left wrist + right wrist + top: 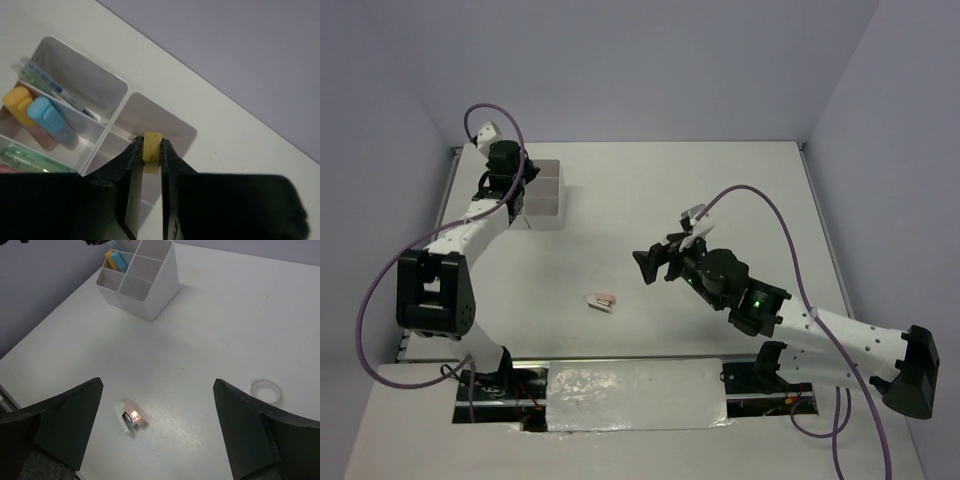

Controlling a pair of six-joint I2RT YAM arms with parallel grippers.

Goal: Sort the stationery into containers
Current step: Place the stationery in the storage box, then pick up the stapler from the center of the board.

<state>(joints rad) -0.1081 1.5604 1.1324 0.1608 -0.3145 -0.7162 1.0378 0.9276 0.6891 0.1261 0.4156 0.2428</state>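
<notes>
My left gripper (151, 150) is shut on a small yellow block (152, 145) and holds it over a corner compartment of the white divided container (170, 122). Other compartments hold a yellow highlighter (18, 102), a blue highlighter (47, 116) and thin pens (50, 84). From above, the left gripper (510, 168) hangs over the container (550, 190) at the back left. A pink and white stapler-like piece (130, 416) lies on the table (603, 300). My right gripper (157, 385) stands wide open above the table, with nothing between its fingers. A clear tape ring (266, 390) lies to its right.
The container (150, 302) stands far from the right gripper (655, 265), at the table's back left near the wall. Purple cables loop off both arms. A shiny patch (635, 395) covers the near edge between the arm bases.
</notes>
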